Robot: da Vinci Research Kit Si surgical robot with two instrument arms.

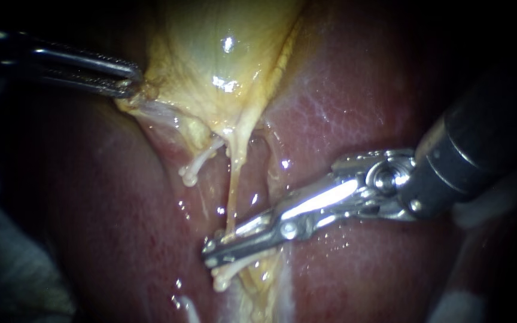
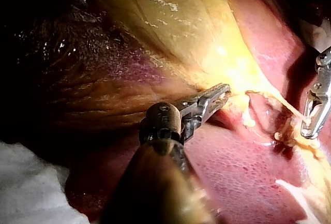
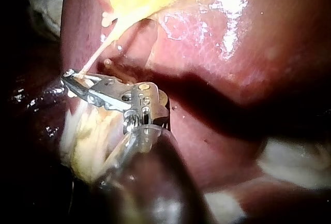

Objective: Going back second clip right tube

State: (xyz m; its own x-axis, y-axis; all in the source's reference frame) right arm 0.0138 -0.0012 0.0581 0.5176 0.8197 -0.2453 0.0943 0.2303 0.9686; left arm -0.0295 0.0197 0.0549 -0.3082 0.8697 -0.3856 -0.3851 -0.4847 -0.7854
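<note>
The yellow gallbladder (image 1: 222, 66) lies on the red liver (image 1: 354, 107). My left instrument (image 1: 131, 84) is shut on the gallbladder's lower left edge and holds it taut; the left wrist view shows the same grip (image 2: 220, 95). A thin pale tube, the right tube (image 1: 233, 191), runs from the gallbladder's tip toward the camera. My right instrument (image 1: 210, 254) reaches across it, jaws narrowly apart with the tube between them (image 3: 70, 79). The jaws hide whether a clip sits there. Left of the tube hangs a short stub with knobbed ends (image 1: 194, 169).
A second pale stub (image 1: 222, 278) and yellowish fatty tissue (image 1: 258, 281) lie just below the right instrument's jaws. White gauze (image 2: 31, 188) lies beside the left instrument's shaft, and more gauze (image 3: 295, 167) beside the right one. Wet liver surrounds the tubes.
</note>
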